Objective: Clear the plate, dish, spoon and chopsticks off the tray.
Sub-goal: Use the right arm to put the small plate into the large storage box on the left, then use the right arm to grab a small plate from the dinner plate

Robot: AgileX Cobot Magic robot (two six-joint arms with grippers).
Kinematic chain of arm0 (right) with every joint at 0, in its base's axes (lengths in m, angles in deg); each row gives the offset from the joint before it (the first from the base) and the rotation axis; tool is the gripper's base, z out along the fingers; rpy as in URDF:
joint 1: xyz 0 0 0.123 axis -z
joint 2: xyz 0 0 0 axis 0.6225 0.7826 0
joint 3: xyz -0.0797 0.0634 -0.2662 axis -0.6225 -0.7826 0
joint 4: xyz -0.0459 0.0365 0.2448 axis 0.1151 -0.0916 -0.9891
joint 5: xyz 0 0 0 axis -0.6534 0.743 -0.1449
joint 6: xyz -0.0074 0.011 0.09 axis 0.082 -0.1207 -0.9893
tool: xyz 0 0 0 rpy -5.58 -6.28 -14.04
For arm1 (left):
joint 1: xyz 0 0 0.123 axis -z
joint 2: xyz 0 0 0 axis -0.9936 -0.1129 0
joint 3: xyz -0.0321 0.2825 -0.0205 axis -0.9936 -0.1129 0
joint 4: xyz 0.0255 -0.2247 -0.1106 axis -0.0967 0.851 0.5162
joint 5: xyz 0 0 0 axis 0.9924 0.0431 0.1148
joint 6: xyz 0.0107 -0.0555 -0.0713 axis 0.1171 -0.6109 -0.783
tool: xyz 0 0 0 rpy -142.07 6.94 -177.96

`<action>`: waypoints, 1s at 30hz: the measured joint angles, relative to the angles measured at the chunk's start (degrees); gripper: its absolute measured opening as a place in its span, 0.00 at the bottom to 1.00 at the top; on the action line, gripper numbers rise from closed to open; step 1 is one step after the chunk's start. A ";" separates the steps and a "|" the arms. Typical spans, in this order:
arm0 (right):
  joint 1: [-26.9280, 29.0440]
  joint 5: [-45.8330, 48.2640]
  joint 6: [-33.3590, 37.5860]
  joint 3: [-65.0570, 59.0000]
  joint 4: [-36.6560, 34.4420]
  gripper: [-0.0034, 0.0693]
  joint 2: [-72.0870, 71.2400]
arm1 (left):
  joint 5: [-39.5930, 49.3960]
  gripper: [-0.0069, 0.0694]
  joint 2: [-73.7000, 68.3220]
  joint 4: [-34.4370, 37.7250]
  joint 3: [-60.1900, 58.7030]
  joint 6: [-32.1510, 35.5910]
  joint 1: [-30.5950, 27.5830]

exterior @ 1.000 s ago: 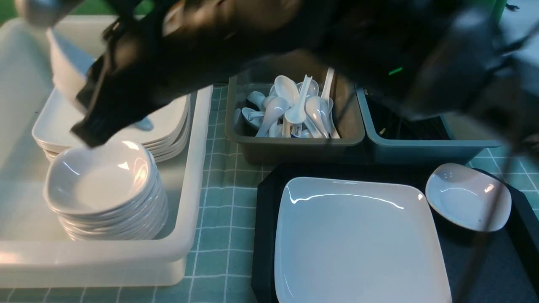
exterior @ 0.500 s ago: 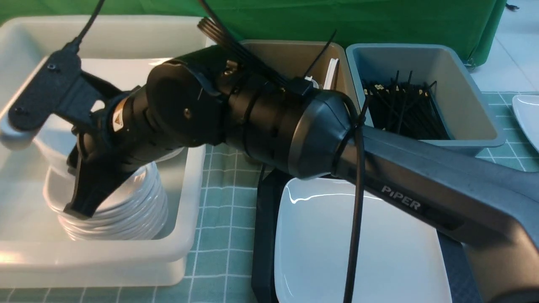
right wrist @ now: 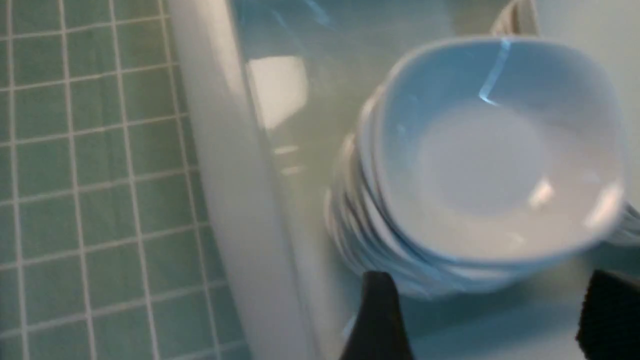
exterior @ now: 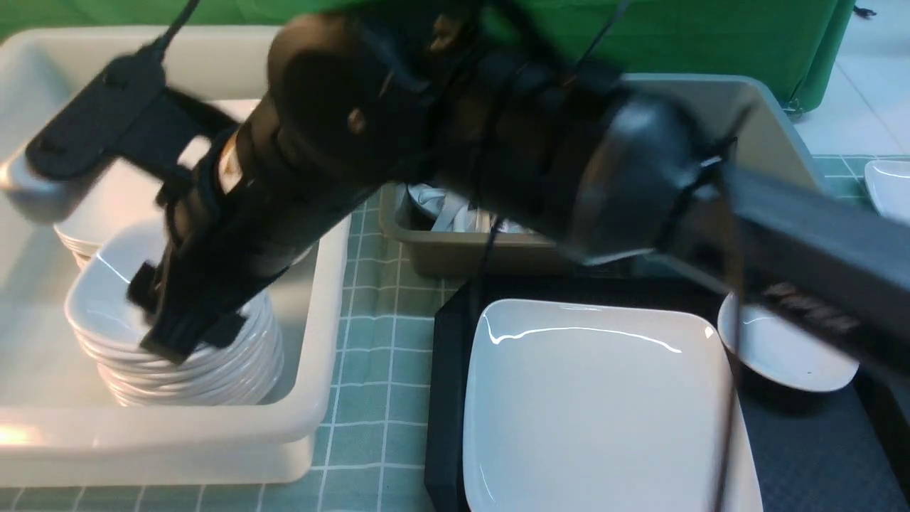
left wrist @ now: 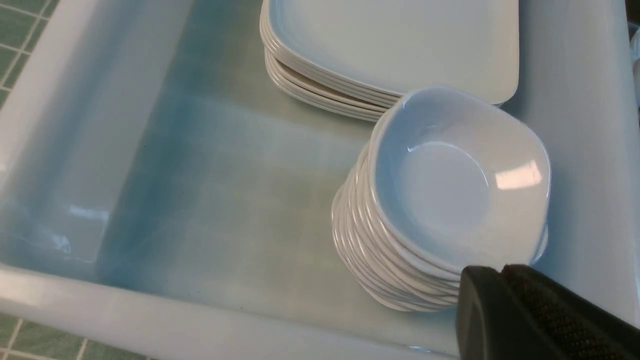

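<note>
The big white square plate (exterior: 597, 412) lies on the black tray (exterior: 444, 370). A small white dish (exterior: 782, 348) sits at the tray's far right corner, partly behind my right arm. That arm reaches across into the white bin (exterior: 313, 398). My right gripper (exterior: 178, 327) (right wrist: 492, 290) is open at the near side of a stack of small dishes (right wrist: 495, 150), with nothing between its fingers. My left gripper (left wrist: 500, 272) is shut and empty beside the same stack (left wrist: 450, 190). The spoon and chopsticks cannot be picked out; my arm hides most of the bins.
The white bin also holds a stack of large square plates (left wrist: 390, 45). Behind the tray stand a brown bin (exterior: 441, 249) with white utensils and a grey bin (exterior: 775, 135). Another white plate's edge (exterior: 892, 188) shows at far right. Green checked cloth covers the table.
My right gripper's jaws have opened over the dish stack and the arm has come down a little. The top dish now sits shifted left on the stack.
</note>
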 joint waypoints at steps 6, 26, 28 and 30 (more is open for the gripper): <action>4.11 15.31 -13.02 -3.78 26.11 0.20 -11.12 | 0.63 0.10 0.00 4.13 0.00 4.38 5.33; 47.23 -18.48 -14.36 -65.43 13.53 0.86 -26.85 | 1.93 0.10 0.00 3.48 0.00 8.30 24.08; 47.23 -20.71 -13.84 -65.85 13.53 0.86 -24.05 | 1.93 0.10 0.00 1.18 0.00 7.00 24.08; 47.23 -22.69 -12.89 -65.86 13.53 0.86 -21.86 | 1.93 0.10 0.00 -0.40 0.00 6.49 24.08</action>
